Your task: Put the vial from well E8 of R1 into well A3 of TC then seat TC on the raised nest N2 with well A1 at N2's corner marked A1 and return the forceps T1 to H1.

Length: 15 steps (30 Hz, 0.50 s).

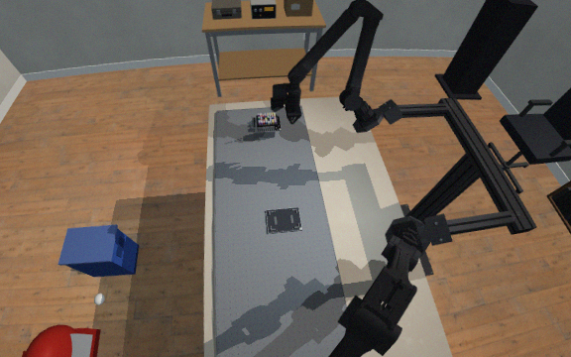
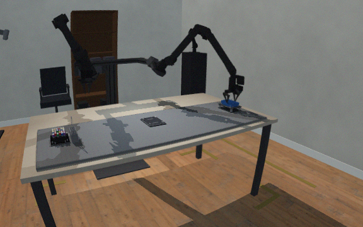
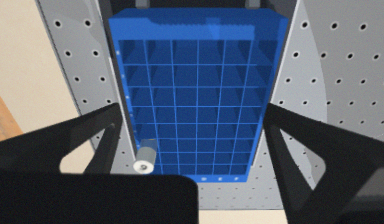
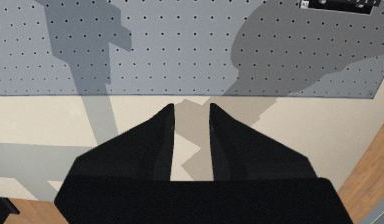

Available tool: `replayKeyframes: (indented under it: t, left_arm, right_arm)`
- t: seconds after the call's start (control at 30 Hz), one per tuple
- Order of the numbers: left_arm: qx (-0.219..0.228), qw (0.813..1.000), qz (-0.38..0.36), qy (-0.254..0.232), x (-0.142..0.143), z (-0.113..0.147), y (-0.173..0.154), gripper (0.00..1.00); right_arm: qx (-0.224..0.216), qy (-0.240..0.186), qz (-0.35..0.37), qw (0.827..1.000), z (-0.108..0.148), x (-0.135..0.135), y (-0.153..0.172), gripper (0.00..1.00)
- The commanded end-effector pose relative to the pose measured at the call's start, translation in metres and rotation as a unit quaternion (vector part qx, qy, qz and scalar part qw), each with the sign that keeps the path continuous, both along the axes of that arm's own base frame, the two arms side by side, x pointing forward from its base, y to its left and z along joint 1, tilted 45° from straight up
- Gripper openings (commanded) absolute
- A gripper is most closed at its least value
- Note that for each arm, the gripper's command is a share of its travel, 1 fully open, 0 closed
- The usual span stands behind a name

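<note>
The blue tube carrier TC point(image 2: 229, 103) point(image 3: 198, 106) sits on the raised nest N2 point(image 2: 232, 108) and looks level; its well marks are unreadable. One white-capped vial point(image 3: 144, 159) stands in an edge well. My left gripper point(image 2: 231, 100) point(image 3: 192, 111) is open, one finger at each long side of the carrier. My right gripper point(image 1: 292, 120) point(image 4: 192, 112) is partly open and empty, high beside the vial rack. Rack R1 point(image 1: 268, 120) point(image 2: 59, 139) holds several vials with coloured caps; its edge shows in the right wrist view point(image 4: 338, 6). Forceps T1 and holder H1 cannot be made out clearly.
A flat dark nest point(image 1: 284, 221) point(image 2: 153, 121) without a carrier lies mid-table on the grey perforated mat point(image 1: 266, 278) point(image 2: 112, 151). Both arms reach in from the same long side of the table. N2 is out of view in the top view.
</note>
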<state>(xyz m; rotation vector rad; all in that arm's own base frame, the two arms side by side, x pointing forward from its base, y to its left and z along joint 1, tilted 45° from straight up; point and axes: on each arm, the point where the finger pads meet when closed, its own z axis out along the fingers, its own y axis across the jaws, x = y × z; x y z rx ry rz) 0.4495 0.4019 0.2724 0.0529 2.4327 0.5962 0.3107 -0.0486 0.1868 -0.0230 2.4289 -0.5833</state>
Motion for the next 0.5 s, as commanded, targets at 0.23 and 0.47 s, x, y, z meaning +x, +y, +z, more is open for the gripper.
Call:
replayKeyframes:
  t: [0.23, 0.47]
  left_arm:
    - [0.008, 1.000, 0.001, -0.004, -0.020, 0.027, -0.007, 1.00]
    - [0.008, 1.000, 0.001, -0.004, -0.026, 0.034, -0.011, 1.00]
  right_arm:
    - [0.003, -0.012, -0.003, 1.000, 0.011, 0.004, 0.001, 0.24]
    - [0.003, -0.012, -0.003, 1.000, 0.011, 0.004, 0.001, 0.24]
